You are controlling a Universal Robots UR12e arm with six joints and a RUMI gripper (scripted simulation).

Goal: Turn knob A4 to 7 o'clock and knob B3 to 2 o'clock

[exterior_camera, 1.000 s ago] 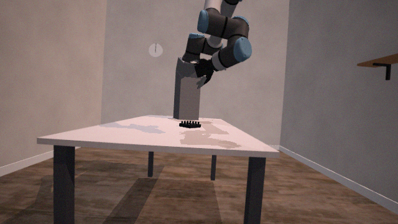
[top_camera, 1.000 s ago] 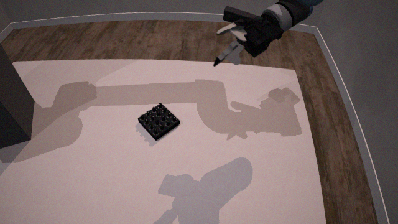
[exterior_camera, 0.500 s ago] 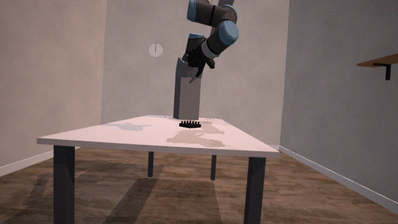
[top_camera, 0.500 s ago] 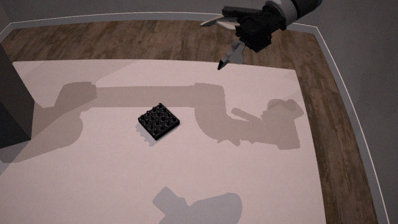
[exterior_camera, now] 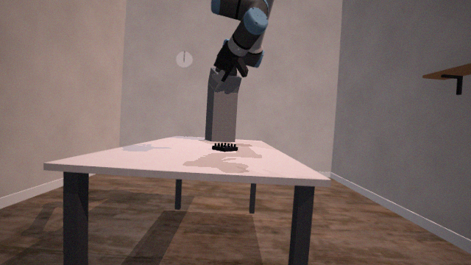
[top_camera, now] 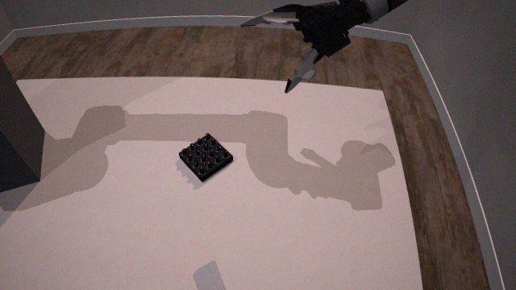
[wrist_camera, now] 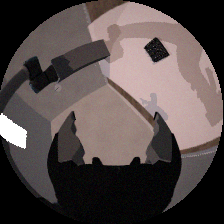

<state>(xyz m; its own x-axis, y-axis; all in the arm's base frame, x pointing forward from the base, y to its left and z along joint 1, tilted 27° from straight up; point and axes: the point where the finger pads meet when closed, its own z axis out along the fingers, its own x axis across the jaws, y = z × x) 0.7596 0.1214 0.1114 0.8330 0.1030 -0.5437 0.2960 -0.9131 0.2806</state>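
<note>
Our black two-jaw gripper [top_camera: 264, 59] [exterior_camera: 235, 75] [wrist_camera: 115, 111] is spread wide, well apart from and above the square black knob box [top_camera: 205, 157] [exterior_camera: 224, 148] [wrist_camera: 154, 50], which lies on the pale rectangular table [top_camera: 282, 242] [exterior_camera: 184, 171] [wrist_camera: 135, 75]. We can't make out the box's socket, so we might count rows from the wrong side. Because its knobs crowd together, our wide fingers could knock neighbours beside A4 or B3.

End effector [top_camera: 264, 59] [exterior_camera: 235, 78] [wrist_camera: 115, 111] turned, blue-capped joint [exterior_camera: 255, 21] higher and farther left in exterior view, lower shadow [top_camera: 209, 277] smaller from above
</note>
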